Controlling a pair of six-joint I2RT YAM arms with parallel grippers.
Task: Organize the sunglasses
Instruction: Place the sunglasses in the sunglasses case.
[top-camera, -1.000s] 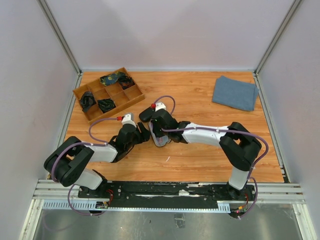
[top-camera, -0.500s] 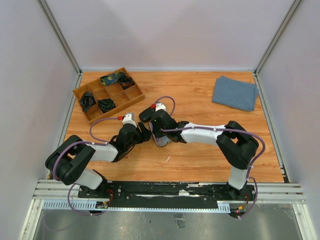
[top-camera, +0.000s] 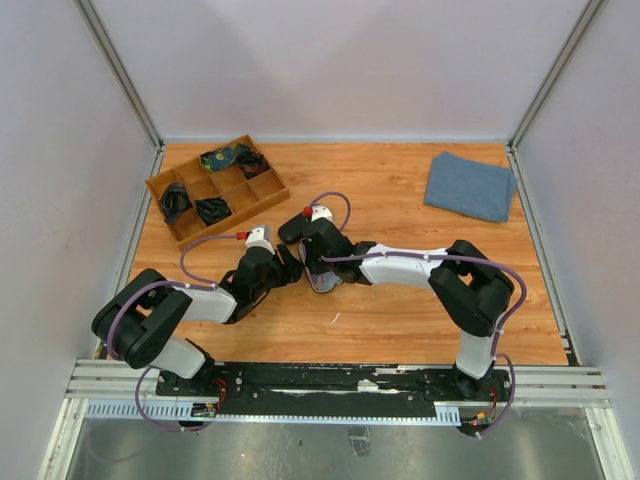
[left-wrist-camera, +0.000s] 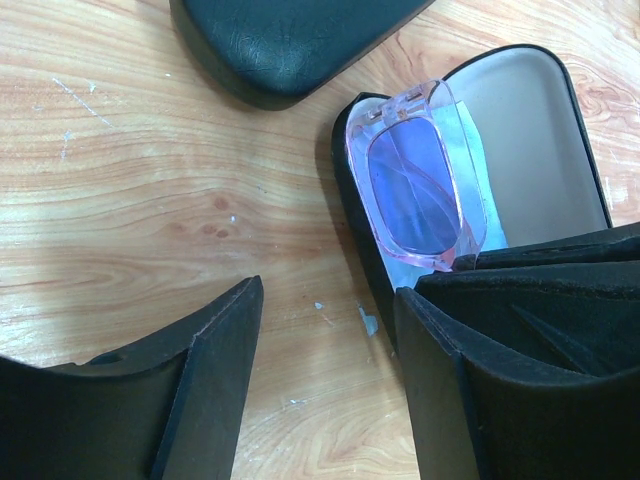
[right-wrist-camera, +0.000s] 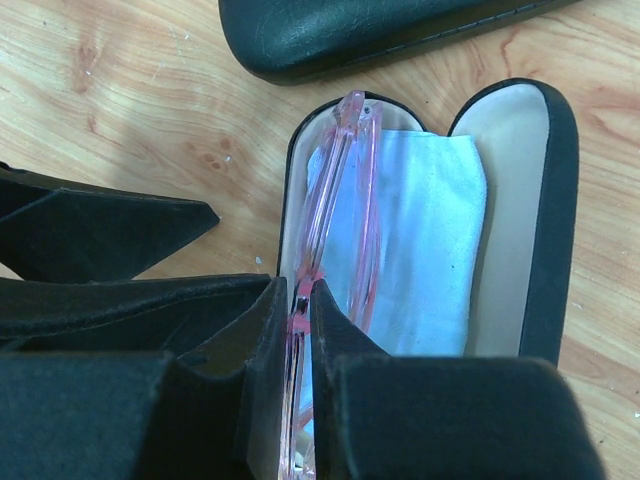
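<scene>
A translucent pink pair of sunglasses (right-wrist-camera: 345, 200) stands on edge inside an open black case (right-wrist-camera: 555, 200), on a light blue cloth (right-wrist-camera: 430, 240). My right gripper (right-wrist-camera: 298, 290) is shut on the pink frame, gripping it from the case's near end. The lens of the sunglasses (left-wrist-camera: 415, 190) shows purple in the left wrist view. My left gripper (left-wrist-camera: 328, 300) is open over bare wood just left of the open case (left-wrist-camera: 540, 130), holding nothing. From above, both grippers meet mid-table, the left gripper (top-camera: 290, 268) next to the right gripper (top-camera: 318, 270).
A closed black case (left-wrist-camera: 290, 40) lies just beyond the open one, also seen from above (top-camera: 291, 228). A wooden divided tray (top-camera: 235, 217) with dark items sits at the back left. A folded blue towel (top-camera: 470, 185) lies at the back right.
The right arm has drawn in slightly toward the left while keeping its hold on the pink sunglasses. The left gripper has barely moved.
</scene>
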